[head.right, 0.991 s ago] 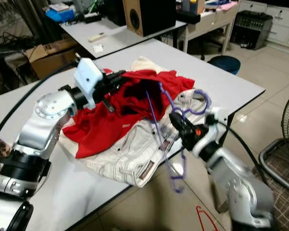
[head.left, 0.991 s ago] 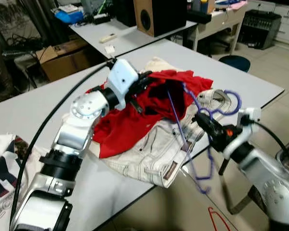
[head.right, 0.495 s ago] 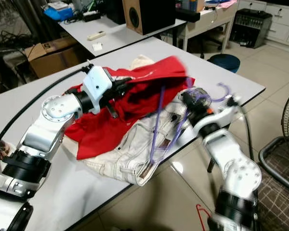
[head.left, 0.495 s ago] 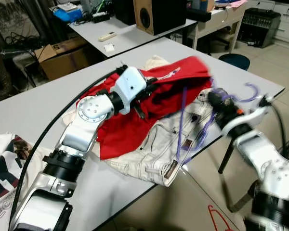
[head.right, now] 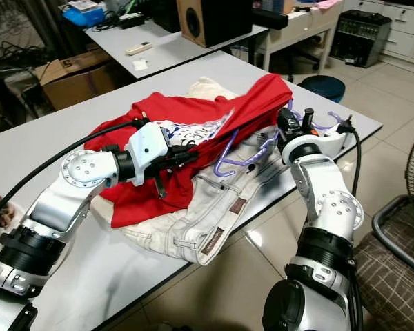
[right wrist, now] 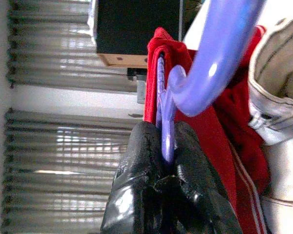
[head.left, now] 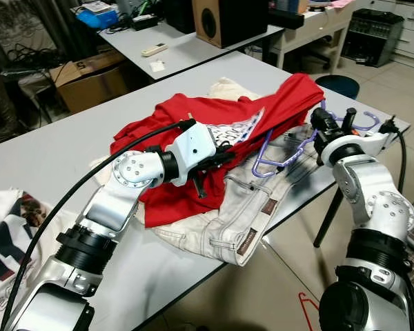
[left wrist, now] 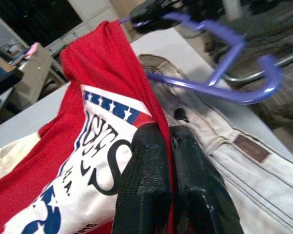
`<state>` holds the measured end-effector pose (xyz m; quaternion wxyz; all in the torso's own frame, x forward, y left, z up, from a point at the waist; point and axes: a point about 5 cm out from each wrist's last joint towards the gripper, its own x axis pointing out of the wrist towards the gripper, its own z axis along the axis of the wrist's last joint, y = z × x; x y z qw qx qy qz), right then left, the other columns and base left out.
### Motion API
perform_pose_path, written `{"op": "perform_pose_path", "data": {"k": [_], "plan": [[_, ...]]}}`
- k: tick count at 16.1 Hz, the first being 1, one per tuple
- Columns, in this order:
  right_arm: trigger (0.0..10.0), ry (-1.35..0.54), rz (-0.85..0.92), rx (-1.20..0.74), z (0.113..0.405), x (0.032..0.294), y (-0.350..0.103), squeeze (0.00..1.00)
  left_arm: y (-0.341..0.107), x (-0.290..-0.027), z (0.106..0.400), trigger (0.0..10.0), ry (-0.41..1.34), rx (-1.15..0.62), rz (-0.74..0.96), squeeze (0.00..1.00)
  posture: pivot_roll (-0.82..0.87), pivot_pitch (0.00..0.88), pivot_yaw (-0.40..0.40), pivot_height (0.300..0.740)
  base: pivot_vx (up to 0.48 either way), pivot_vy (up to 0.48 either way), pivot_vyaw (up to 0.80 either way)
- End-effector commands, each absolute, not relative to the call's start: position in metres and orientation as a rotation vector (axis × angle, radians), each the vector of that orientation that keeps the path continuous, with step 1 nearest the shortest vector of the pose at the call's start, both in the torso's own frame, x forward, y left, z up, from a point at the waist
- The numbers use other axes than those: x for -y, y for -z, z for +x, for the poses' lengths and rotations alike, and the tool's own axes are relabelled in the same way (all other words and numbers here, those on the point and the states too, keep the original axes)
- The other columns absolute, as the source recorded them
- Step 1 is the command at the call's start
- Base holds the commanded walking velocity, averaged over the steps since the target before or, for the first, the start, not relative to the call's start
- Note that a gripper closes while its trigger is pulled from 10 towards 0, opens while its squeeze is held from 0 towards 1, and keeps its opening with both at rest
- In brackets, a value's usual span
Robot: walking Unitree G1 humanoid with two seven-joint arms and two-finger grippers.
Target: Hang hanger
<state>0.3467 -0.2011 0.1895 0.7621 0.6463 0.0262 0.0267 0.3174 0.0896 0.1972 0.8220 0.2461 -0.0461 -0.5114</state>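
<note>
You are feeding the purple hanger (head.left: 284, 147) into the red shirt (head.left: 214, 131), which is lying in the middle of the head views, draped over the pale jeans (head.left: 241, 207) on the grey surface (head.left: 69, 145).

Your right gripper (right wrist: 165, 146), at centre right of the left eye view, is pinching the hanger with its fingers (right wrist: 136, 161) closed tight on the thin purple bar, just below the hook. Your left gripper (left wrist: 168, 146), at frame centre, has its fingers pressed together on a fold of the shirt beside the printed lettering, holding the cloth up off the jeans.

One arm of the hanger is running under the raised red edge at upper right of centre. How far inside the shirt it reaches is hidden.

To do this step well, keep the left gripper lifting so the opening is staying wide, and slide the hanger along the cloth rather than down into the jeans. Watch that the hanger tip is not catching the jeans waistband. The right grip looks narrow, so move slowly; a twist could swing the hanger out of line. Ease the shirt tension only once both hanger arms are sitting inside.
</note>
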Motion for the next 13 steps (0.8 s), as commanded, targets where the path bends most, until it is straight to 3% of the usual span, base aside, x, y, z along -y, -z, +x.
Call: {"op": "perform_pose_path", "data": {"k": [1, 5, 10, 13], "plan": [[10.0, -0.018, 1.416, -0.02, 0.349, 0.208, -0.196, 0.0, -0.198, -0.094, 0.314, 0.0, 1.111, 0.087, 0.52, 0.0, -0.05, 0.0, 0.118, 0.74, 0.0, 0.0, 0.0], [10.0, 0.03, 1.429, -0.036, 0.357, 0.208, -0.193, 0.0, -0.198, -0.088, 0.288, 0.0, 1.324, 0.023, 0.456, 0.0, -0.04, 0.0, 0.113, 0.74, 0.0, 0.0, 0.0], [10.0, 0.037, 1.443, -0.041, 0.36, 0.208, -0.191, 0.0, -0.187, -0.083, 0.283, 0.5, 1.337, -0.023, 0.512, 0.0, -0.04, 0.0, 0.116, 0.74, 0.0, 0.0, 0.0], [10.0, 0.038, 1.388, -0.074, 0.36, 0.205, -0.186, 0.0, -0.211, -0.066, 0.279, 0.0, 1.376, 0.069, 0.321, 0.0, -0.03, 0.0, 0.113, 0.74, 0.0, 0.0, 0.0]]}}
